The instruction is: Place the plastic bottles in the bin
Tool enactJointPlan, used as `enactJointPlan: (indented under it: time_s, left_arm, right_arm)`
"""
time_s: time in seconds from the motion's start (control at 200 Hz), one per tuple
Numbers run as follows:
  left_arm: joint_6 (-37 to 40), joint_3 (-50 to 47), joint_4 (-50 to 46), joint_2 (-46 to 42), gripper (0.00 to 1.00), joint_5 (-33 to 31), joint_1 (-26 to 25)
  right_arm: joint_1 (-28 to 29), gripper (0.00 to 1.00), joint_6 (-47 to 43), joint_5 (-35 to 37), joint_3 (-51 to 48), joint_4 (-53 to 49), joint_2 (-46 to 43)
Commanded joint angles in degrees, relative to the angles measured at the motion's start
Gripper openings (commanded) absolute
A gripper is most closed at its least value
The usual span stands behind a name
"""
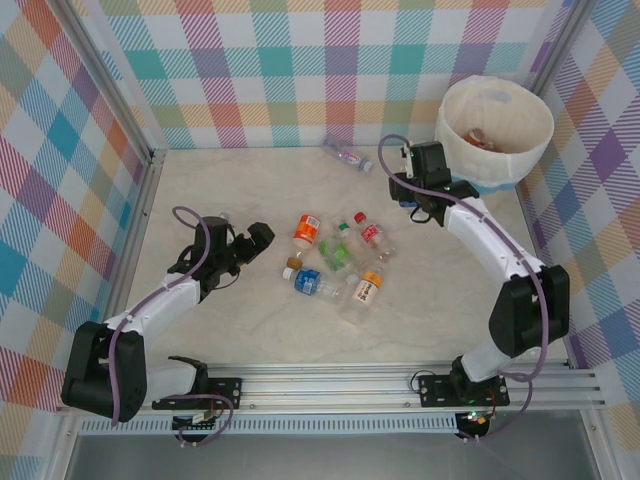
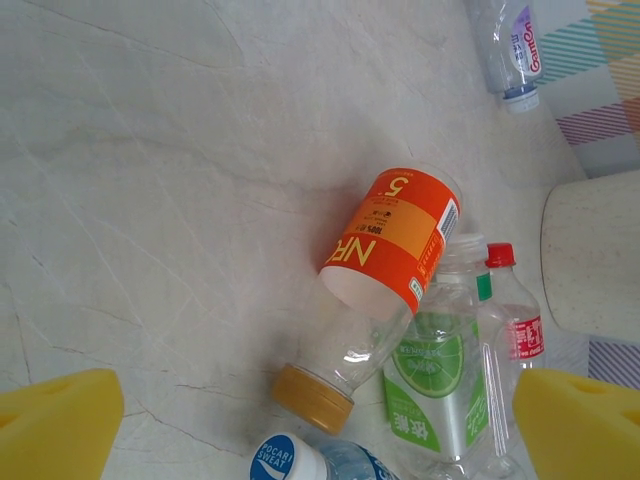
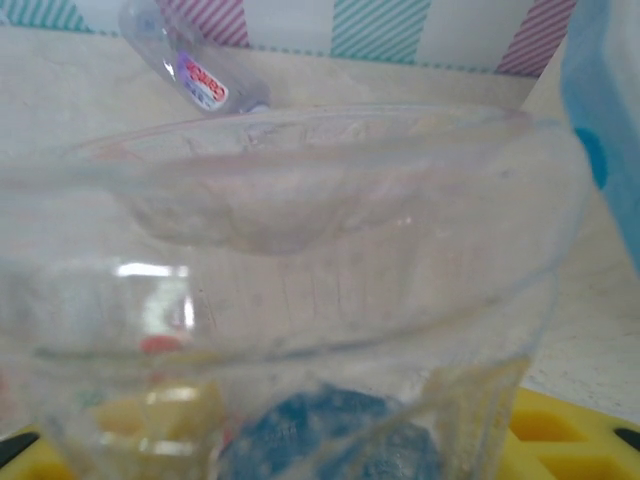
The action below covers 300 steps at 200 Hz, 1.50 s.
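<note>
Worktop (image 1: 250, 190), as I count it from overhead:
- A cluster of plastic bottles (image 1: 338, 260) at centre, lying close together.
- One lone bottle (image 1: 347, 155) near the back wall.
- Bin (image 1: 540, 140) at the far right corner.
- Left fingers (image 1: 262, 233) spread, near the cluster.
- Right fingers (image 1: 412, 187) just beside the bin.

Bright, even light; soft shadows; right wrist view blurred by close clear bottle (image 3: 320, 300).

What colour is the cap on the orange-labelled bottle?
Mustard-yellow cap, clearest in the left wrist view.
</note>
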Motion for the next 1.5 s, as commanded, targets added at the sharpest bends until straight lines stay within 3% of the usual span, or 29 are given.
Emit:
enactJointPlan:
  time_s: [0.0, 0.285, 0.54, 0.915, 1.495]
  left_arm:
    - [-0.26, 0.63, -0.29, 0.61, 1.0, -0.06, 0.7]
    - [-1.03, 0.82, 0.27, 2.3, 1.0, 1.66, 0.75]
    - [-0.97, 0.38, 0.17, -0.05, 1.0, -0.18, 0.75]
    - [-1.06, 0.03, -0.18, -0.16, 1.0, 0.01, 0.75]
    - [-0.77, 0.46, -1.34, -0.05, 1.0, 0.23, 1.01]
  right_arm:
    - [0.2, 0.52, -2.37, -2.17, -1.45, 5.2, -5.08]
    - [0.0, 0.51, -11.39, -2.53, -2.32, 14.03, -12.46]
    - [-2.88, 0.52, -15.27, -2.03, 1.78, 18.76, -12.67]
    - [-15.27, 0.53, -4.97, 0.31, 12.17, 18.65, -3.5]
    - [-23.34, 0.61, -7.07, 13.71, 29.19, 11.67, 13.08]
